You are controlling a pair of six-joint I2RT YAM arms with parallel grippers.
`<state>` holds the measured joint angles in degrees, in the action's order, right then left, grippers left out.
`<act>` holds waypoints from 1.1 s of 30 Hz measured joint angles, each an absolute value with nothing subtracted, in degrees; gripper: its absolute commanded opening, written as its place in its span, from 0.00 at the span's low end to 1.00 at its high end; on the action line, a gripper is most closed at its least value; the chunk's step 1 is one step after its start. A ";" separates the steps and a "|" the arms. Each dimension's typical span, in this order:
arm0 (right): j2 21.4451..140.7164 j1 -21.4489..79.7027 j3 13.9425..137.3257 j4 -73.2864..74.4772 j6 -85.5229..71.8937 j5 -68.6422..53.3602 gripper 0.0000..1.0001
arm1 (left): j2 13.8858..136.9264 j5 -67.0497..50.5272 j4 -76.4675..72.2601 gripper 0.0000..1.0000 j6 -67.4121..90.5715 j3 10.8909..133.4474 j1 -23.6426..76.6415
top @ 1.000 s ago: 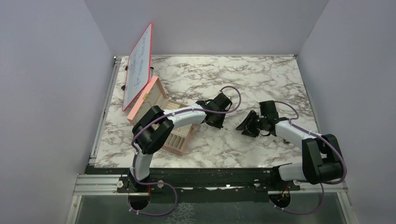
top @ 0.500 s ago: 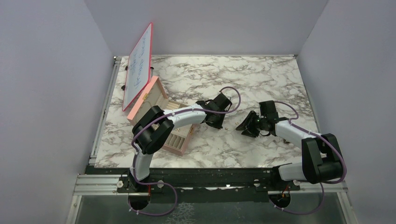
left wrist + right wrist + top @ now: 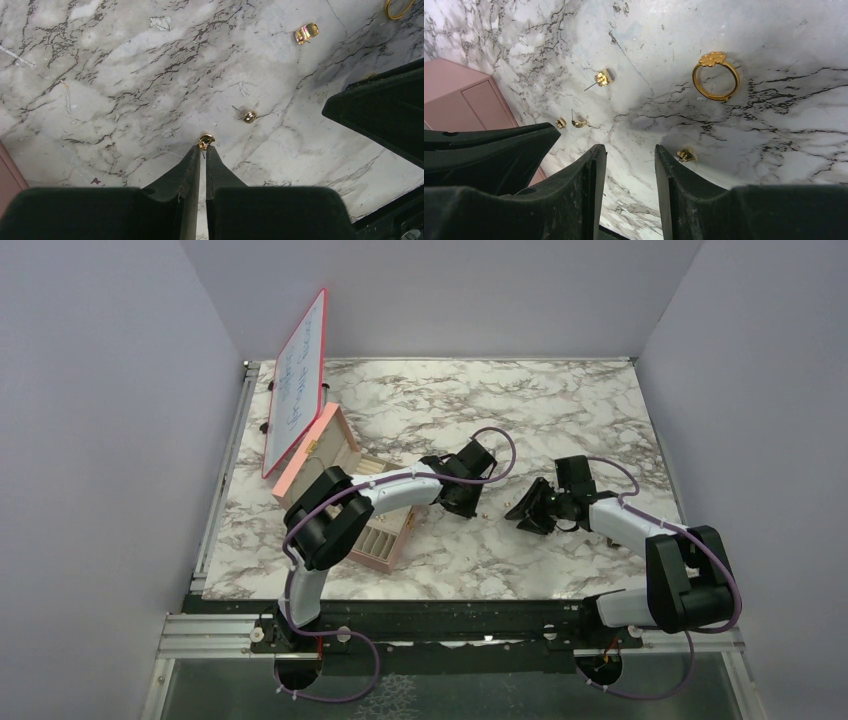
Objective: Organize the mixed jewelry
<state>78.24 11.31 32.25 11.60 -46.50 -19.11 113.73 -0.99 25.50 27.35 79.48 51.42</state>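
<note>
Your left gripper (image 3: 203, 148) is pinched onto a gold stud (image 3: 205, 140) on the marble table (image 3: 560, 400), right of the pink box (image 3: 325, 445). A second stud (image 3: 249, 117) lies near it. Your right gripper (image 3: 630, 152) stands parted, a flower-topped gold ring (image 3: 716, 76) nearby.

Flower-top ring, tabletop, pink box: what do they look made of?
Ring: metal, polished gold-coloured finish, going by the bright glints; solid gold or plating can't be told.
Tabletop: white with dark veining, slight sheen; looks like marble, though it may be a printed laminate.
Box: matte pink, smooth flat panels; possibly card or faux leather, unclear.
</note>
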 measured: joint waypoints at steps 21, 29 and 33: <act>72.60 11.31 32.29 7.77 -44.80 -24.49 0.74 | 108.64 -3.53 20.36 0.00 24.27 75.64 50.98; 68.66 11.31 34.59 1.34 -51.46 -32.82 0.74 | 96.36 -5.61 7.38 0.00 19.33 65.89 49.95; 69.17 11.31 41.28 3.11 -56.14 -35.79 0.71 | 88.90 -5.26 -2.44 0.00 14.17 57.95 49.89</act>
<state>69.17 11.31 41.28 3.11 -56.14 -35.79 88.90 -5.26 -2.44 14.17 57.95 49.89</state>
